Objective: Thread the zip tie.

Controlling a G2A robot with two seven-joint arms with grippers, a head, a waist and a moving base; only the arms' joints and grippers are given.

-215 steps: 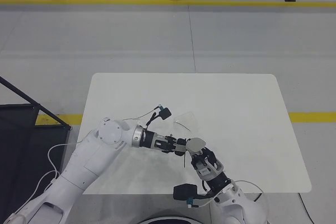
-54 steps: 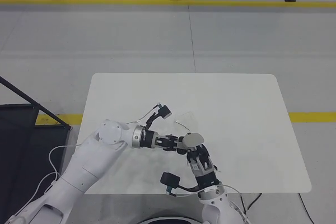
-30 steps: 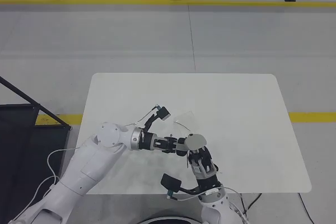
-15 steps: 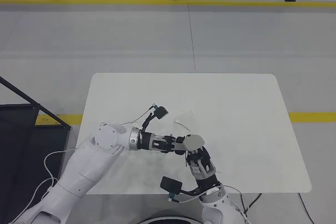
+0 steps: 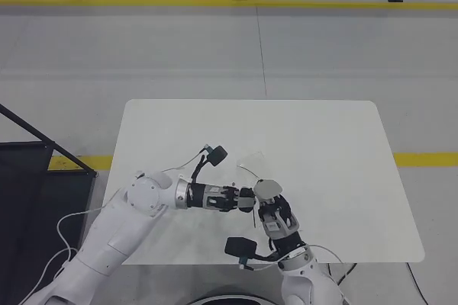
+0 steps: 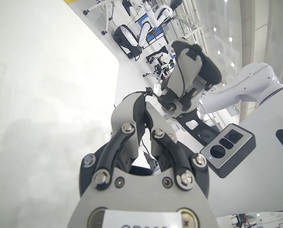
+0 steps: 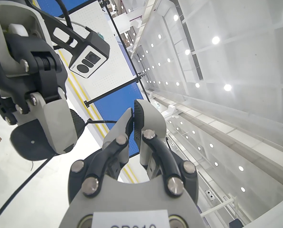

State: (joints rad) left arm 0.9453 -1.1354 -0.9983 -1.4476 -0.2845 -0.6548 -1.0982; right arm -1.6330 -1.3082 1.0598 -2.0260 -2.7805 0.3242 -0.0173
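Note:
Over the front middle of the white table (image 5: 328, 152), my two grippers meet tip to tip. My left gripper (image 5: 245, 200) is shut on the black zip tie (image 5: 253, 219), whose strap hangs down from its fingers toward the table. In the right wrist view the strap (image 7: 25, 186) trails away below the left gripper (image 7: 60, 129), and a thin black end (image 7: 103, 121) runs across into my right gripper (image 7: 133, 113), which is shut on it. The left wrist view shows my left gripper (image 6: 144, 100) shut, a small black piece at its tips, and the right gripper (image 6: 170, 100) just beyond.
A clear plastic piece with a thin dark curved line (image 5: 249, 162) lies on the table just behind the grippers. A black frame with dark netting (image 5: 15, 175) stands left of the table. The table's right half and back are bare.
The grippers have stayed joined at the same spot. The left forearm has swung slightly toward the table's front, and its wrist camera has moved left. The right arm has shifted a little.

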